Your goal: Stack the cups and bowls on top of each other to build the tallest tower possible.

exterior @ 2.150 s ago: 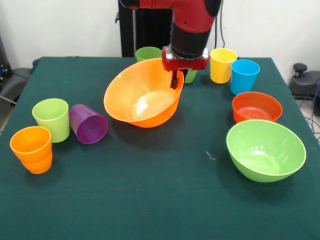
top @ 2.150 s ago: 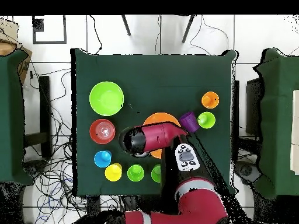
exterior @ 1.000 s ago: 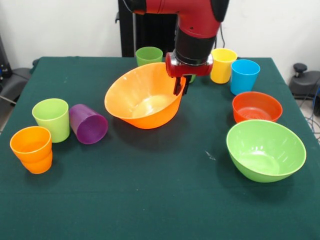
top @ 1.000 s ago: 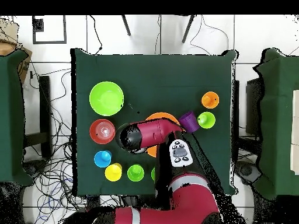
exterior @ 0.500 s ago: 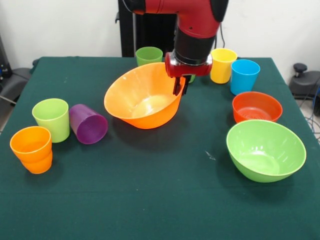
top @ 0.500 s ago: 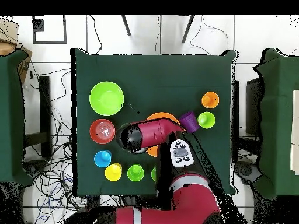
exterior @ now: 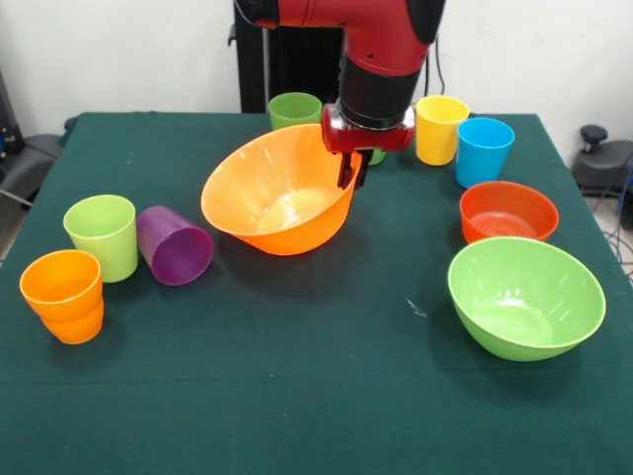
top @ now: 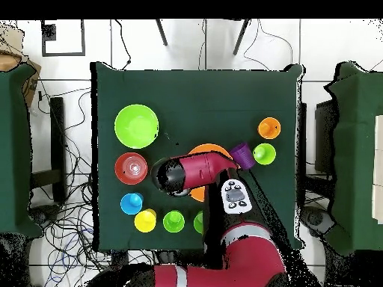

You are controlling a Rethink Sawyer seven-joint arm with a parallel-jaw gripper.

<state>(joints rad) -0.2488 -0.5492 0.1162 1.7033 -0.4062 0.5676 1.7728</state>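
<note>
My gripper is shut on the far right rim of the large orange bowl, which hangs tilted with its opening turned left and toward the camera. In the overhead view the arm hides the gripper, and only a crescent of the orange bowl shows. The lime-green bowl and the smaller red-orange bowl sit upright at the right. A yellow cup and a blue cup stand behind them. A green cup stands behind the orange bowl. At the left are a lime cup, a purple cup lying on its side, and an orange cup.
Another green cup is mostly hidden behind the gripper. The green cloth table has open room along its front. Overhead, the lime-green bowl and red-orange bowl lie at the left, and cables cover the floor around the table.
The orange bowl is still tilted about as before. The gripper with the bowl went slightly right, then back left.
</note>
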